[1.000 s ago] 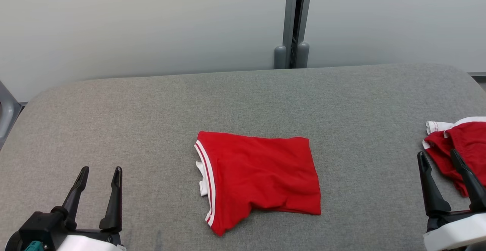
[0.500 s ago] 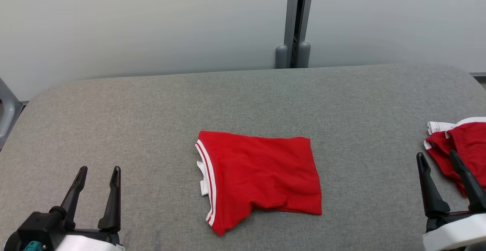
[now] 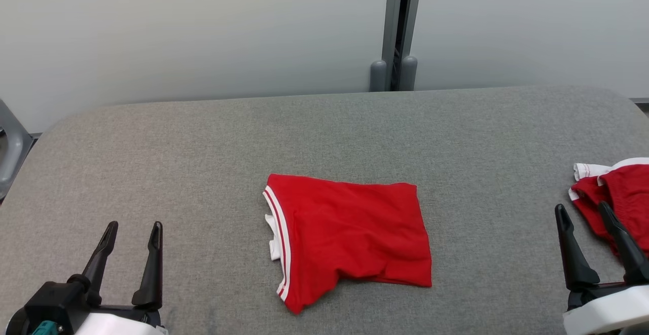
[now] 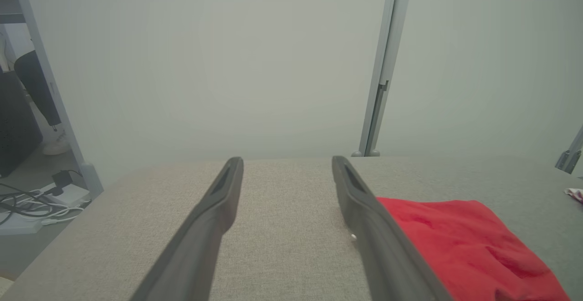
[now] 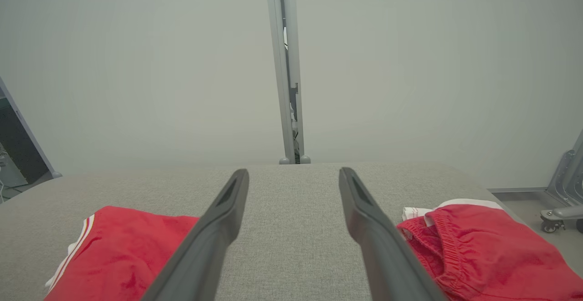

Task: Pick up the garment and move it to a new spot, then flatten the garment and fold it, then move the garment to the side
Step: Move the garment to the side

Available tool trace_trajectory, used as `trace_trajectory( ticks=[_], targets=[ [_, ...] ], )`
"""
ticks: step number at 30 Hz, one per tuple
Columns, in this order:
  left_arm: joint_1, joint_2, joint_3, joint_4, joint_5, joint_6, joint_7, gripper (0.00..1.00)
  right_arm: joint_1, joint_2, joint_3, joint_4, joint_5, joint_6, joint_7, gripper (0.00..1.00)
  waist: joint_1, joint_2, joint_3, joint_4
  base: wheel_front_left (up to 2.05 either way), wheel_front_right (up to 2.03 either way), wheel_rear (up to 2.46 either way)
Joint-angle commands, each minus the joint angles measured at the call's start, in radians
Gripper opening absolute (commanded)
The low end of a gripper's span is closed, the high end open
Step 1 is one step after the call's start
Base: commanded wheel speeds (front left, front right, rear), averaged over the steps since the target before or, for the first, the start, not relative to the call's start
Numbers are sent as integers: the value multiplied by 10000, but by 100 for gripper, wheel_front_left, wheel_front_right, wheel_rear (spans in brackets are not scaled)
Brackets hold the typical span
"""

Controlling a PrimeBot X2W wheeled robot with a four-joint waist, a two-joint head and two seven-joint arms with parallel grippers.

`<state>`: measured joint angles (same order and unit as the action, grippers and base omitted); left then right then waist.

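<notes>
A folded red garment point(image 3: 355, 233) with white-striped trim on its left edge lies flat at the middle of the grey padded table point(image 3: 203, 147). My left gripper point(image 3: 135, 226) is open at the lower left, well clear of the garment and holding nothing. In the left wrist view the garment point(image 4: 464, 242) lies to the right of the open fingers of the left gripper point(image 4: 287, 160). My right gripper point(image 3: 581, 207) is open at the lower right with nothing in it. In the right wrist view the right gripper point(image 5: 294, 170) has the folded garment point(image 5: 123, 255) to its left.
A second red garment with white trim point(image 3: 618, 193) lies crumpled at the table's right edge, just beyond the right gripper, and appears again as a red heap point(image 5: 483, 246) in the right wrist view. A pale partition with a grey post point(image 3: 395, 31) stands behind the table.
The head view has drifted slightly, so the whole picture sits a little to the right. Neither gripper nor the garments have moved.
</notes>
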<state>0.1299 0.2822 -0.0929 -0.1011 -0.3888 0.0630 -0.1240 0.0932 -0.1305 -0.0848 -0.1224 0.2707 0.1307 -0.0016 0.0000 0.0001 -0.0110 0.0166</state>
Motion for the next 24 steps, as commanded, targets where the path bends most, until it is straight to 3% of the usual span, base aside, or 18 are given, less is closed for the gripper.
trace_trajectory(
  ticks=[1,8,14,24],
  targets=[
    [-60,69,14,-43,-57,49,-26,100,91,-50,-21,-11,16,1,-48,100,0,-1,7,7,0,0,0],
    [-167,100,-43,-113,-98,-13,-65,100,115,-56,-105,-40,18,1,4,100,0,-1,147,132,0,0,0],
    [-659,125,27,-244,-193,-157,-331,100,-323,-124,18,-2,47,1,217,100,0,-1,894,524,0,0,0],
    [-1842,11,90,83,-328,-399,-906,100,-1424,-261,1001,1434,257,1,494,100,0,-1,2422,1592,0,0,0]
  ],
)
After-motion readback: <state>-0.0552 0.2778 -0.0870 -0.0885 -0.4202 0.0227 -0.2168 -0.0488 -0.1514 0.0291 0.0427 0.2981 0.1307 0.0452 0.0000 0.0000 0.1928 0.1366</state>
